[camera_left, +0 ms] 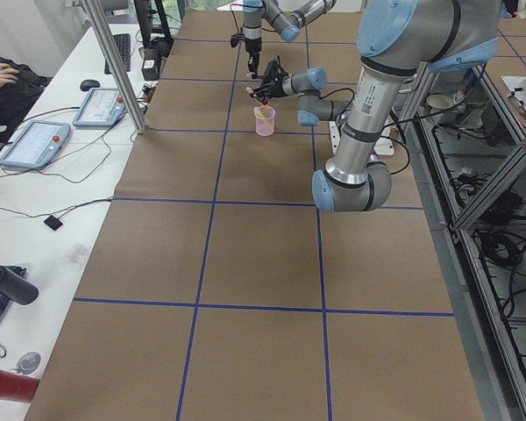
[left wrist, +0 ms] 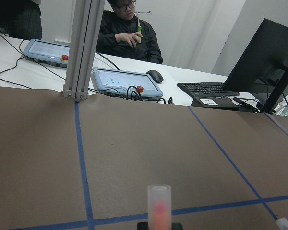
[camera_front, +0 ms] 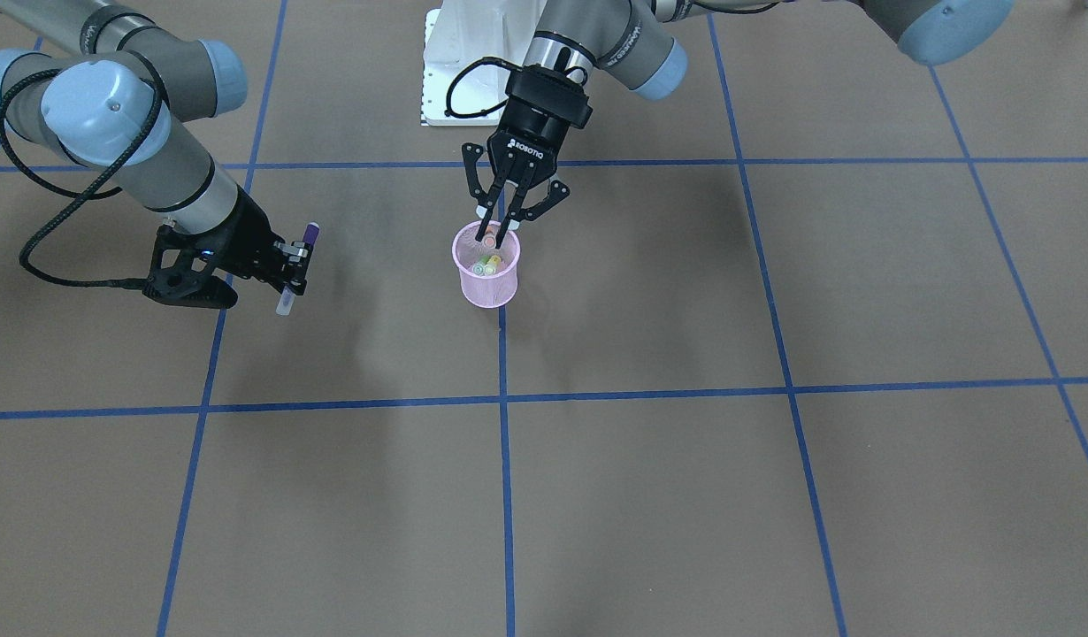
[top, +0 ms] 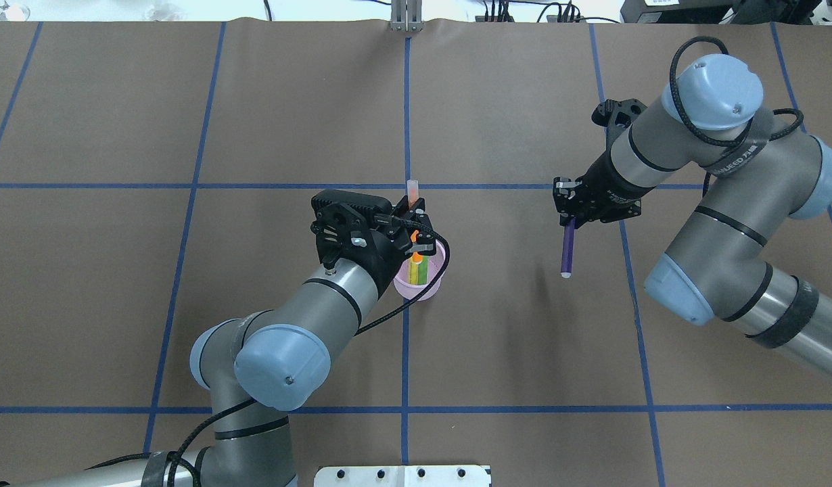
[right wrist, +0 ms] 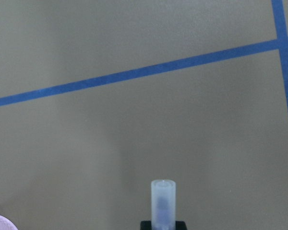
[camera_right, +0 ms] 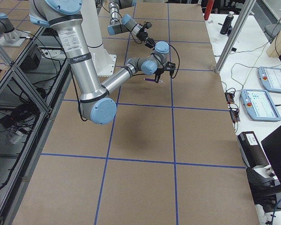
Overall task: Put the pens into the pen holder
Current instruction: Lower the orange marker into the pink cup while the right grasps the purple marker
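- Closest to the left wrist cam is the orange pen [left wrist: 159, 206], pale cap up. It's pinched tight in the left gripper [camera_front: 497, 234], right over the pen holder [camera_front: 489, 287].
- Inside the holder: green pen [top: 423, 269] and yellow pen [top: 413, 270].
- Meanwhile the right gripper [top: 569, 216] is clamped on the purple pen [top: 567, 250], off the table [camera_front: 685, 495] and well apart from the holder.
- Brown tabletop, blue tape grid [camera_front: 504, 495]; 1 person [left wrist: 129, 28] sits at a white desk [left wrist: 182, 79] beyond.
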